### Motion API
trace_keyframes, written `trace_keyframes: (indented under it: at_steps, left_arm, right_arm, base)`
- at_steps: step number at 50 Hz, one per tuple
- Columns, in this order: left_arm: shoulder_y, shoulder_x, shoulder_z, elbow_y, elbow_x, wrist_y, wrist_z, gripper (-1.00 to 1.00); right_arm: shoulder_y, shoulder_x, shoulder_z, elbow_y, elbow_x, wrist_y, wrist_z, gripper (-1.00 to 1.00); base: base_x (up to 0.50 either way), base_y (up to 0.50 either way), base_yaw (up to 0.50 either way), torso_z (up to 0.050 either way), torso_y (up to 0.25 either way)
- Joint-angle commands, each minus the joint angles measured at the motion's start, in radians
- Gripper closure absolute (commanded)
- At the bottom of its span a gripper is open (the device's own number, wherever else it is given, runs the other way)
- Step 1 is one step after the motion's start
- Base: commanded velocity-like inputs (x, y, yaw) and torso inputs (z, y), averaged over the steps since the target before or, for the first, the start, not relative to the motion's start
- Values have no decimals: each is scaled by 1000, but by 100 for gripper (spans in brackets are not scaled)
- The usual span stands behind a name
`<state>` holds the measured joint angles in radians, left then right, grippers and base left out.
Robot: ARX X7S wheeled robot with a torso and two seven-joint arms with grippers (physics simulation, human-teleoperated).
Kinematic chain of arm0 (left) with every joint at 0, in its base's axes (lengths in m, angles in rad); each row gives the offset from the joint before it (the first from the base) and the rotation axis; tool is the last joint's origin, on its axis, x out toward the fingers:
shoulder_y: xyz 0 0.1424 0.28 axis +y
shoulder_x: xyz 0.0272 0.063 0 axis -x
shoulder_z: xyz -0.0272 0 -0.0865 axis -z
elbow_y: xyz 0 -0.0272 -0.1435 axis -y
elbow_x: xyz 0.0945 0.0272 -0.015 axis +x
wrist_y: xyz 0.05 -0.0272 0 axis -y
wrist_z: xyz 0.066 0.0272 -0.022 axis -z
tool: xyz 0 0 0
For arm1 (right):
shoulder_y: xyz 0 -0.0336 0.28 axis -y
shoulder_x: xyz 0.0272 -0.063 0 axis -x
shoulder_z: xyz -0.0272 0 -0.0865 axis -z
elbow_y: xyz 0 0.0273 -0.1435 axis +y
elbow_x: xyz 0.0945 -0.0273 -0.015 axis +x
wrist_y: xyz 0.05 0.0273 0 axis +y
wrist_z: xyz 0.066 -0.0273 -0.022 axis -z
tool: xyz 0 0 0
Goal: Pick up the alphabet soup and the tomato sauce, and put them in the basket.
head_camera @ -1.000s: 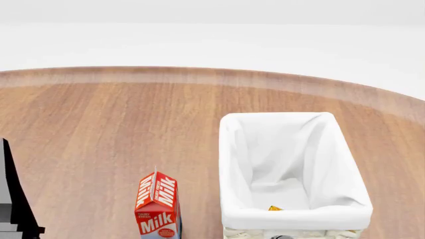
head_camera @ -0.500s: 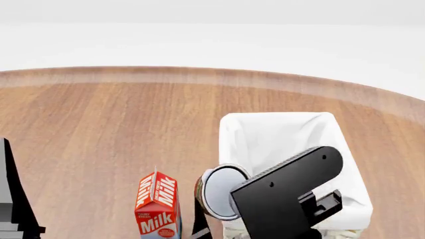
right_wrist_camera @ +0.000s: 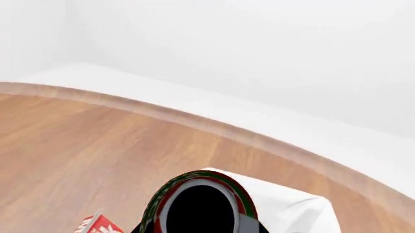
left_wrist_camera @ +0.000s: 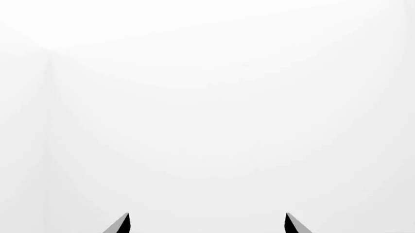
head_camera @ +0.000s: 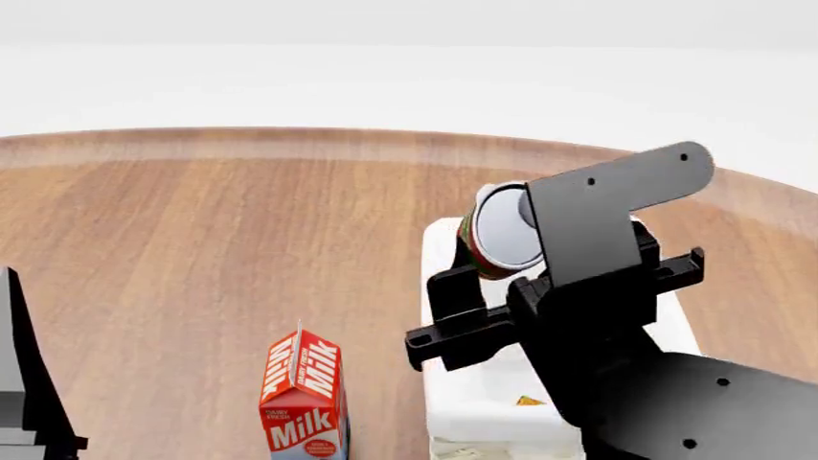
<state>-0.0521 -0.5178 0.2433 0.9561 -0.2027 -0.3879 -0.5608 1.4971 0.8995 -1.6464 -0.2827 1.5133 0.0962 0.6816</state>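
The tomato sauce (head_camera: 501, 230), a can with a red and green label and a pale top, hangs in the air on its side over the far half of the basket (head_camera: 450, 407). My right gripper (head_camera: 511, 247) is shut on it. The right wrist view looks along the can (right_wrist_camera: 202, 206), with the basket's white liner (right_wrist_camera: 295, 208) behind. A small yellow-orange patch (head_camera: 528, 401) lies low inside the basket; the alphabet soup is otherwise hidden. My left gripper (left_wrist_camera: 206, 224) is open with nothing between its tips, facing blank white, and its arm (head_camera: 23, 383) stays at the left edge.
A red and white milk carton (head_camera: 305, 393) stands upright on the wooden table (head_camera: 230, 240), just left of the basket, and shows in the right wrist view (right_wrist_camera: 97, 226) too. The table's curved far edge (head_camera: 383, 144) meets white floor.
My right arm has come up into the head view holding the tomato sauce, rising from beside the milk carton to above the basket. The left arm has not moved.
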Motion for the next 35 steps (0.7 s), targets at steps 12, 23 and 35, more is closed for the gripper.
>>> trace_keyframes:
  at_steps: [12,23,35]
  left_arm:
    - [-5,-7,4,-2,-5,-1,-6,-100]
    - [-6,-13,3,5,-7,-6,-12,-100]
    - [-6,-12,9,-10,-9,8,-11,-100]
  right_arm:
    - [-86,-260,-1,592,-6,0,-152,100]
    - [-111,-412,-3,936,3,21,-247,100]
    - [-187,-619,-17,1307,-10,12,-375,100]
  base:
    - [0,0,0,0,0]
    - [0,0,0,0,0]
    - [0,0,0,0,1]
